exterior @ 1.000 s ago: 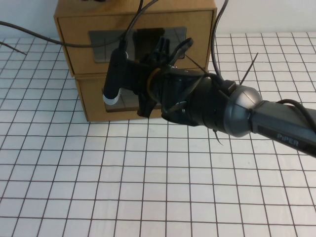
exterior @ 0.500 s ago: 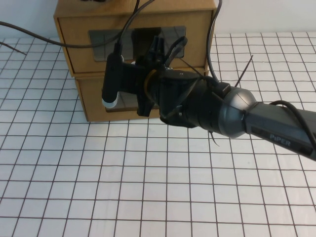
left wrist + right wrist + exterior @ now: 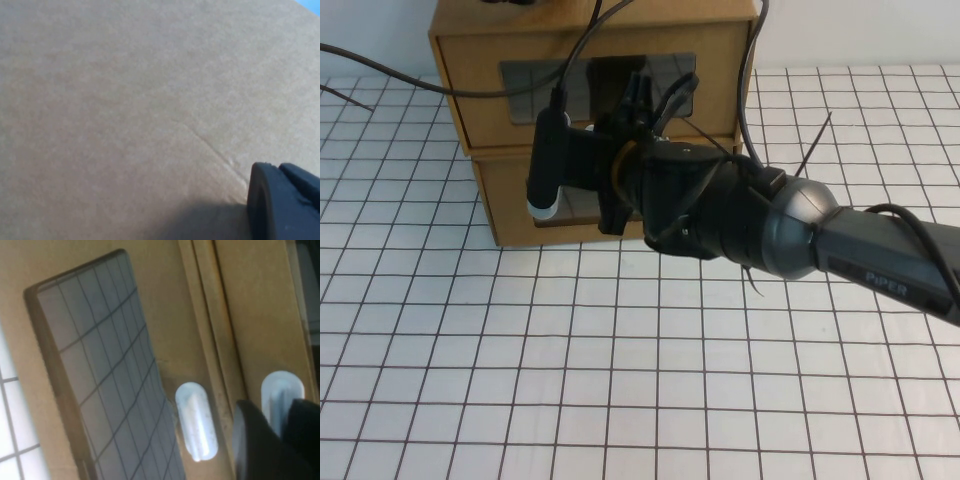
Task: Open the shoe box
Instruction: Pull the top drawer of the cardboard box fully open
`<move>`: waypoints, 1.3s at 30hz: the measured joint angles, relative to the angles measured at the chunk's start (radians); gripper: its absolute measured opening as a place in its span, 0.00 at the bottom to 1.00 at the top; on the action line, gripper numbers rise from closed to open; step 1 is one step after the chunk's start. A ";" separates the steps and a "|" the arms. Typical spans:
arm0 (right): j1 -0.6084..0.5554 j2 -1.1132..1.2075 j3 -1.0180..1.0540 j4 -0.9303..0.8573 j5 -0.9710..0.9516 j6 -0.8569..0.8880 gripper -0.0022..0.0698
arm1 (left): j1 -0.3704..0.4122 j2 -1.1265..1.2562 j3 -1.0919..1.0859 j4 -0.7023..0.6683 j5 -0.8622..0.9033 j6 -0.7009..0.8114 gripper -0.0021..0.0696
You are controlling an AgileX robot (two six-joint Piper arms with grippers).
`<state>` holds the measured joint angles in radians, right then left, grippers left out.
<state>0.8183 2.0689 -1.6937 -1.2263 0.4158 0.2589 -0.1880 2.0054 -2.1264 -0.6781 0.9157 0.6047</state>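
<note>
Setting: white table (image 3: 620,380) ruled with a dark grid; two brown cardboard boxes stacked at its far edge, left of centre.
Upper shoe box (image 3: 470,80): sits squarely on the lower shoe box (image 3: 505,205); each front has a dark see-through window, and both fronts look flush and closed.
Pull tab (image 3: 282,387): pale, translucent, rounded; set on a box front just beside the seam between the two boxes, apparently on the upper one.
Second tab (image 3: 196,421): same kind, across the seam, beside the window (image 3: 95,375); nothing touches it.
Right gripper (image 3: 281,432): reached in from the right to the upper box front; jaws drawn in on the pull tab, one dark finger at each side of it.
Left gripper (image 3: 282,205): pressed close to a plain cardboard face of a box; whether it is open or closed cannot be told.
Cables (image 3: 420,75): black, trailing across the box fronts.
</note>
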 joint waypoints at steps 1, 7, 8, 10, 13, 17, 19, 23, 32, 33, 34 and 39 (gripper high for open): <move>0.000 0.000 0.000 -0.005 0.000 0.003 0.19 | 0.000 0.000 0.000 0.000 0.000 0.000 0.03; 0.000 0.008 0.000 -0.120 0.000 0.126 0.13 | 0.000 0.000 -0.002 0.000 0.002 0.000 0.03; 0.000 0.010 0.000 -0.140 0.000 0.148 0.12 | 0.000 0.000 -0.002 0.000 0.002 0.000 0.03; 0.000 0.012 0.000 -0.162 0.000 0.171 0.12 | 0.000 0.000 -0.002 0.000 0.003 0.000 0.03; 0.000 0.017 0.000 -0.182 0.000 0.185 0.12 | 0.000 0.000 -0.002 0.000 0.003 0.000 0.03; 0.000 0.019 0.000 -0.189 0.000 0.189 0.08 | 0.000 0.000 -0.002 0.000 0.003 0.000 0.03; 0.000 0.019 0.000 -0.194 0.000 0.189 0.06 | 0.000 0.000 -0.002 0.000 0.003 0.000 0.03; 0.002 0.021 0.000 -0.200 0.000 0.185 0.05 | 0.000 0.000 -0.002 0.000 0.006 0.000 0.03; 0.042 -0.055 0.108 -0.194 0.017 0.181 0.05 | 0.000 -0.003 -0.002 0.015 0.034 -0.021 0.03; 0.049 -0.069 0.126 -0.189 0.016 0.181 0.05 | 0.000 -0.003 -0.003 0.020 0.034 -0.023 0.03; 0.054 -0.080 0.141 -0.187 0.016 0.181 0.04 | 0.000 -0.003 -0.003 0.022 0.034 -0.028 0.03; 0.099 -0.146 0.234 -0.163 0.031 0.181 0.04 | 0.000 -0.003 -0.008 0.028 0.034 -0.034 0.03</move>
<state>0.9171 1.9226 -1.4600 -1.3891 0.4465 0.4396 -0.1880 2.0020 -2.1344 -0.6500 0.9493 0.5705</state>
